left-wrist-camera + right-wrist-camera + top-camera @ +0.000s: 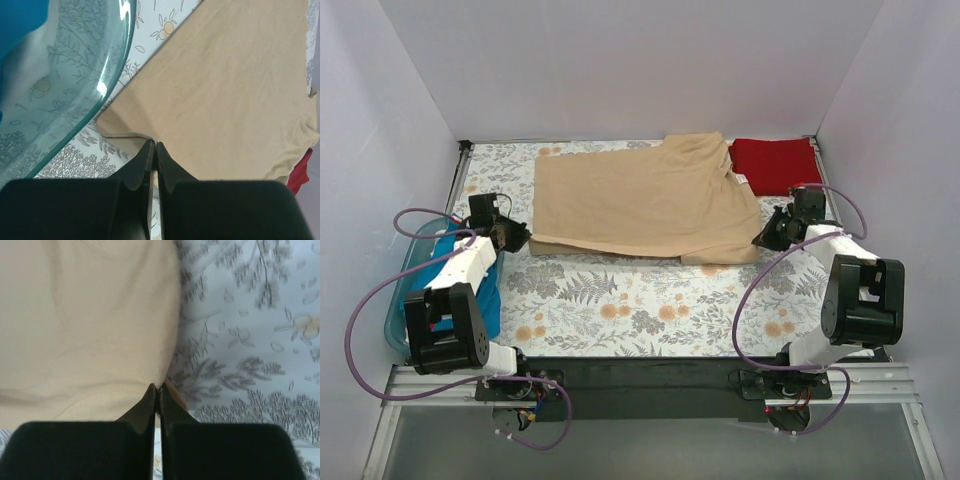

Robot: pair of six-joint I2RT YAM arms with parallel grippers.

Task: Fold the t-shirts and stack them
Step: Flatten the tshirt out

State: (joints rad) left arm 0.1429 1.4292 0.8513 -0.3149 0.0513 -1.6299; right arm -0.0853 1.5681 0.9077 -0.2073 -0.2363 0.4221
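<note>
The tan t-shirt (650, 200) lies spread across the back middle of the table, its near edge doubled over. My left gripper (520, 241) is shut on its near left corner; in the left wrist view the fingertips (154, 145) meet right on the tan t-shirt (230, 95). My right gripper (763, 238) is shut on the near right corner, with the tan cloth (85, 325) pinched at the tips (157, 386). The dark red t-shirt (775, 165) lies folded at the back right. The teal t-shirt (470, 290) sits in the tub on the left.
The light blue plastic tub (398, 310) stands at the left edge beside the left arm; its rim (115, 75) is close to the left gripper. The floral tablecloth (640, 300) covers the table. White walls enclose three sides.
</note>
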